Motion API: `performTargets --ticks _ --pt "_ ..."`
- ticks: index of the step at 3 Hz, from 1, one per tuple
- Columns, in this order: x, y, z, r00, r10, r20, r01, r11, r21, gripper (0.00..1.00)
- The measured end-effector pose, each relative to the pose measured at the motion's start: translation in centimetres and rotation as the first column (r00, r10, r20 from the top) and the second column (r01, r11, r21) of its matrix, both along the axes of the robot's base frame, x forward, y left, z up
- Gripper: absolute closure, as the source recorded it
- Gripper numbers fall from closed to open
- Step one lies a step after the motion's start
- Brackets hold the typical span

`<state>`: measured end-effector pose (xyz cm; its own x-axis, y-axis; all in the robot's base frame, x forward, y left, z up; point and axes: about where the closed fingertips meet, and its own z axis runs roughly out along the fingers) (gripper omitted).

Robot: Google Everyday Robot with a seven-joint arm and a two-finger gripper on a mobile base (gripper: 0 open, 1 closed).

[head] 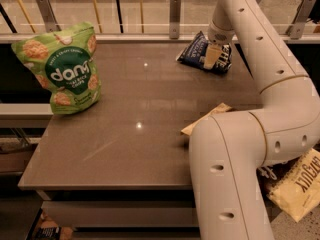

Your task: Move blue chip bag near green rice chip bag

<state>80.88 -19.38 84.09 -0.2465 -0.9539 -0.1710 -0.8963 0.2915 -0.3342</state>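
The blue chip bag (194, 52) lies at the far right of the brown table (135, 134), close to its back edge. My gripper (212, 57) reaches down from the long white arm and sits right on the bag, covering its middle. The green rice chip bag (62, 69) stands upright at the table's far left, well apart from the blue bag.
A brown-and-cream bag's corner (207, 118) shows on the table's right side, mostly hidden behind my arm's elbow (235, 159). Another cream bag (300, 186) lies low off the table's right edge. A glass railing with metal posts (174, 9) runs behind the table.
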Motion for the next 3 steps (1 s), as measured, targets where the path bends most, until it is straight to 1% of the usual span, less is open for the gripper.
performTargets --ticks 1,2,3 --pt "0.35 0.14 -0.34 1.0 0.001 0.005 -0.001 1.0 0.002 0.86" --pt "0.57 0.24 -0.37 1.0 0.002 0.008 -0.002 1.0 0.003 1.0" --pt "0.6 0.39 -0.48 0.9999 0.006 0.01 -0.006 1.0 0.006 1.0"
